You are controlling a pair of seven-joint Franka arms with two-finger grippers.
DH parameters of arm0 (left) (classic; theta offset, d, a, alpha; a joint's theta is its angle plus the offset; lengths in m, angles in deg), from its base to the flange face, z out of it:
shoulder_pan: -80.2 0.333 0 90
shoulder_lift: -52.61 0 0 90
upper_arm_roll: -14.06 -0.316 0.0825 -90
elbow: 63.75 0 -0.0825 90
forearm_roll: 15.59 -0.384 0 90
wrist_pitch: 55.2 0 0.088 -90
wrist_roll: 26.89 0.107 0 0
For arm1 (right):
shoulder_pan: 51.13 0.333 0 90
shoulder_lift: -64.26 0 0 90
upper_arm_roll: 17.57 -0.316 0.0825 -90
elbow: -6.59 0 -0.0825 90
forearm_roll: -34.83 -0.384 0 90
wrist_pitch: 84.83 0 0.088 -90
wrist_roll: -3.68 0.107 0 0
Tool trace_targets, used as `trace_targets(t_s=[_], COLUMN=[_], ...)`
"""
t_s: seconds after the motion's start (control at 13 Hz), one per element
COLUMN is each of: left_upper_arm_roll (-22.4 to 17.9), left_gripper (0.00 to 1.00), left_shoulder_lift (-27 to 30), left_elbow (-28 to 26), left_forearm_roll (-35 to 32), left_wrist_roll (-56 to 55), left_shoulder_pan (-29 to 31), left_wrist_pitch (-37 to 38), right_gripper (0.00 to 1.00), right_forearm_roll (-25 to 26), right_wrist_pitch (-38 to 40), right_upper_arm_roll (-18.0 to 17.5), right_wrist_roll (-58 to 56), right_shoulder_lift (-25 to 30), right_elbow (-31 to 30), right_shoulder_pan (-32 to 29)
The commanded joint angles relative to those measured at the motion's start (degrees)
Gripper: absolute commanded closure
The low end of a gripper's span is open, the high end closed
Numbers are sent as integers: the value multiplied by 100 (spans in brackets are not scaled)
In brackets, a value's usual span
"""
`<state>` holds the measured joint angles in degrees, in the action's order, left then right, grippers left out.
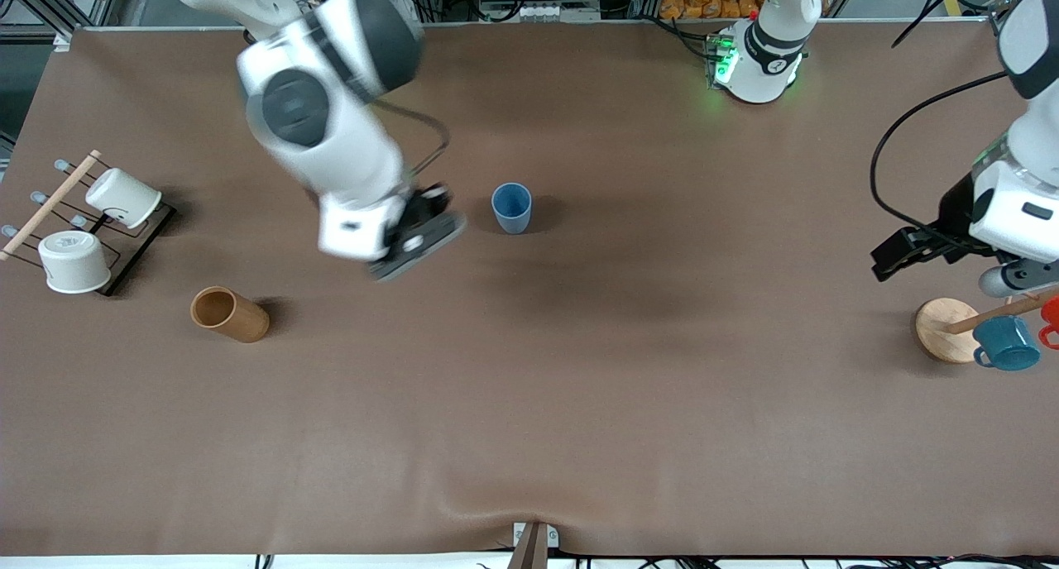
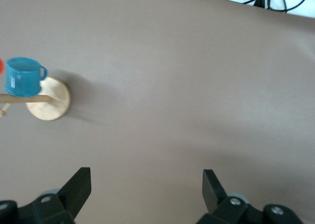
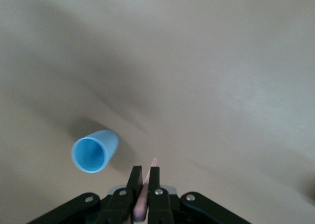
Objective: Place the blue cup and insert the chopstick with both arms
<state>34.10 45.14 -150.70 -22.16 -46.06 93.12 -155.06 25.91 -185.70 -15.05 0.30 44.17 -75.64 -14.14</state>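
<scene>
- A brown table cover [image 1: 579,404] spans the whole surface.
- A black wire rack [image 1: 124,251] sits at the right arm's end, with two white cups [image 1: 122,197] on it and a pale wooden rod [image 1: 50,205] lying across.
- A brown cylinder holder [image 1: 229,313] stands upright, nearer the camera than the rack.
- A round wooden stand [image 1: 945,329] at the left arm's end carries a teal mug [image 1: 1006,343] on a peg.
</scene>
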Motion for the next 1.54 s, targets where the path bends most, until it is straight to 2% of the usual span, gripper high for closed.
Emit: trace_targets(t_s=[0.0, 0.15, 0.23, 0.62, 1.0, 1.08, 1.15, 1.23, 1.46], left_upper_arm_roll=[-866, -1561, -1756, -1802, -1802, -1802, -1802, -1802, -1793], left_gripper=[0, 0, 0, 0, 0, 0, 0, 0, 0], left_shoulder_lift=[430, 606, 676, 721, 686, 695, 712, 712, 712], left_elbow=[-15, -23, -32, -23, -23, -23, -32, -24, -41], left_forearm_roll=[252, 411, 411, 420, 648, 648, 639, 639, 639], left_wrist_roll=[842, 1501, 1687, 1715, 1715, 1715, 1706, 1706, 1715], left_shoulder_pan=[-534, -974, -1150, -1222, -1169, -1169, -1178, -1178, -1187], left_wrist_pitch=[536, 739, 906, 1039, 1030, 1039, 1048, 1048, 1066], right_gripper=[100, 100, 100, 100, 100, 90, 65, 1, 0], right_forearm_roll=[40, 145, 293, 330, 339, 339, 339, 339, 339], right_wrist_pitch=[-484, -739, -802, -750, -802, -802, -811, -811, -750], right_upper_arm_roll=[90, 99, 90, 90, 99, 99, 99, 99, 108], right_wrist_roll=[-40, 432, 713, 962, 962, 962, 962, 962, 1006], right_shoulder_lift=[67, 58, 41, -21, -170, -231, -249, -276, -258], right_elbow=[-397, -618, -679, -882, -909, -926, -952, -953, -944], right_shoulder_pan=[518, 1001, 1203, 1477, 1478, 1487, 1495, 1495, 1460])
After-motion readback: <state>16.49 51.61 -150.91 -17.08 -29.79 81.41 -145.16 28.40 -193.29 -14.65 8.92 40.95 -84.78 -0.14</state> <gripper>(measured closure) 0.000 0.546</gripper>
